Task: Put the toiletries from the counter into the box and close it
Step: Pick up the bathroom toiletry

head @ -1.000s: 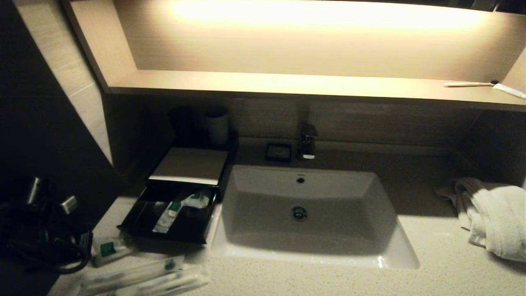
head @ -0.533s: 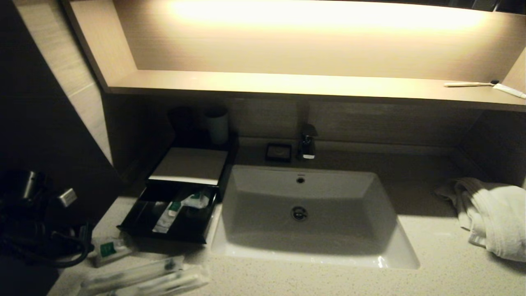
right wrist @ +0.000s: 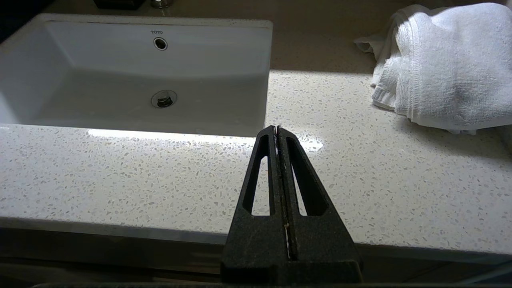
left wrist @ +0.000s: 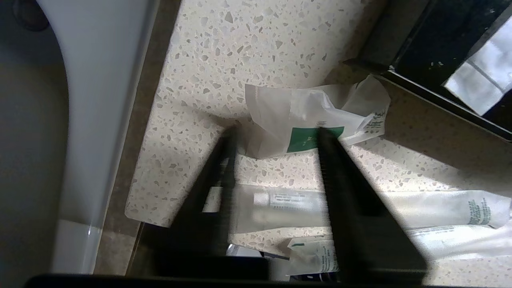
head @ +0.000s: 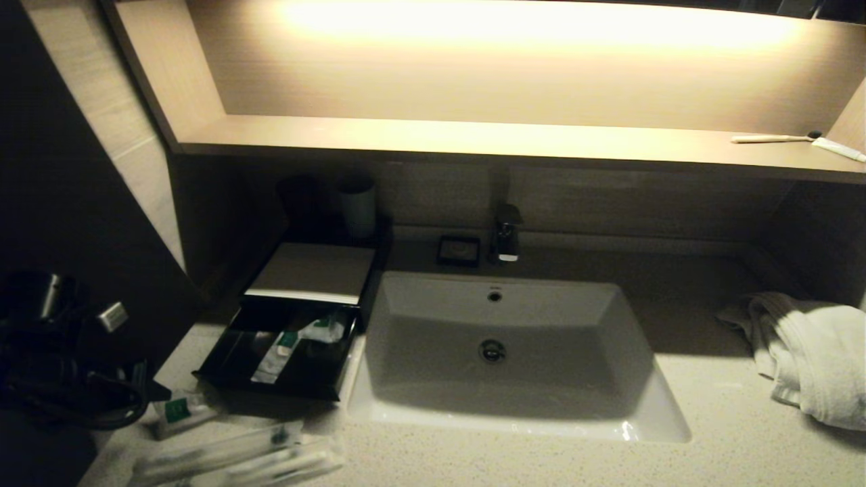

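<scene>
The black box (head: 223,368) stands left of the basin with its drawer pulled out; sachets (head: 298,337) lie inside, under the cream top panel (head: 311,270). On the counter (head: 710,419) in front of it lie a green-marked sachet (head: 177,409) and long wrapped sticks (head: 223,454). My left gripper (head: 150,391) is open and empty at the counter's left end. In the left wrist view my left gripper (left wrist: 276,134) has its tips at the green-marked sachet (left wrist: 312,116), astride a wrapped stick (left wrist: 280,204). My right gripper (right wrist: 277,128) is shut and empty above the counter's front edge.
The white basin (head: 379,412) fills the middle, with a tap (head: 507,233) and a small black dish (head: 459,249) behind it. A pale cup (head: 357,206) stands behind the box. A white towel (head: 812,352) lies at the right. A toothbrush (head: 771,138) rests on the lit shelf.
My left arm has shifted a little at the counter's left end, and its tip now sits closer to the green-marked sachet. Nothing else has moved.
</scene>
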`<state>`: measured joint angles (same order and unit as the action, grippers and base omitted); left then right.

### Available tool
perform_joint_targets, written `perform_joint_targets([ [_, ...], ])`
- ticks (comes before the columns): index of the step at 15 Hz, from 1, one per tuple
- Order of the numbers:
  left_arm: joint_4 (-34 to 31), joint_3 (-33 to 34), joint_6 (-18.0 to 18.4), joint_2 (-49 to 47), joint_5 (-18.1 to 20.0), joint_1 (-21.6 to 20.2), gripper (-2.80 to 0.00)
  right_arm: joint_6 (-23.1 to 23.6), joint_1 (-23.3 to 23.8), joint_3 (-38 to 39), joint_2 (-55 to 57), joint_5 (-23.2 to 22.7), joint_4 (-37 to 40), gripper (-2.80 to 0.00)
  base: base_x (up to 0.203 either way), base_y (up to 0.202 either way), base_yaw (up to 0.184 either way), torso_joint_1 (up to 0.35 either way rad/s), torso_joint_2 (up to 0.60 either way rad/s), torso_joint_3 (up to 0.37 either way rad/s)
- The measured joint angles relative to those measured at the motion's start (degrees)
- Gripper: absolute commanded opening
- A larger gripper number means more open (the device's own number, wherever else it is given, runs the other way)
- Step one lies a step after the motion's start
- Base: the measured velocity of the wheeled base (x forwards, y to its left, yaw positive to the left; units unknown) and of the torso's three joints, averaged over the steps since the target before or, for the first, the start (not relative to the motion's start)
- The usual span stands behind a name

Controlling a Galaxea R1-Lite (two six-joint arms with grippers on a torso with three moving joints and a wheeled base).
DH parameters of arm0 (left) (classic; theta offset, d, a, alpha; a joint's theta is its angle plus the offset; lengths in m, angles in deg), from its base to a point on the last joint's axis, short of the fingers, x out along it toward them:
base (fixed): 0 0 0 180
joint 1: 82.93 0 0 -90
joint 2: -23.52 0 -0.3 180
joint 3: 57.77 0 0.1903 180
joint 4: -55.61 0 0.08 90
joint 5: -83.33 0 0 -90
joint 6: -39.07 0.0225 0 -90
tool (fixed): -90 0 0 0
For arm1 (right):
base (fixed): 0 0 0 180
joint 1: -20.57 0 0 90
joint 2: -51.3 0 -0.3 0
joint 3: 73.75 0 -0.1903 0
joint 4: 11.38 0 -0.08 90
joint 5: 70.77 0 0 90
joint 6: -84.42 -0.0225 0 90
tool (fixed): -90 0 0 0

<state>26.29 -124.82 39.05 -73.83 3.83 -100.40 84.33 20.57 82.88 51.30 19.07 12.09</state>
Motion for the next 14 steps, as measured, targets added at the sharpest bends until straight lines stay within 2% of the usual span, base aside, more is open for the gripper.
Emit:
perform_joint_targets([
  [6,0.02,-0.72,0.23,-1.92,1.85,0.02,0.00,0.00,0.00,0.00,0.00,0.01,0.00,-2.80,0.000,0.000,0.000,0.000,0.00,0.000],
  [14,0.02,-0.80,0.35,-4.26,1.84,0.00,0.00,0.01,0.00,0.00,0.00,0.02,0.00,-2.80,0.000,0.000,0.000,0.000,0.00,0.000],
])
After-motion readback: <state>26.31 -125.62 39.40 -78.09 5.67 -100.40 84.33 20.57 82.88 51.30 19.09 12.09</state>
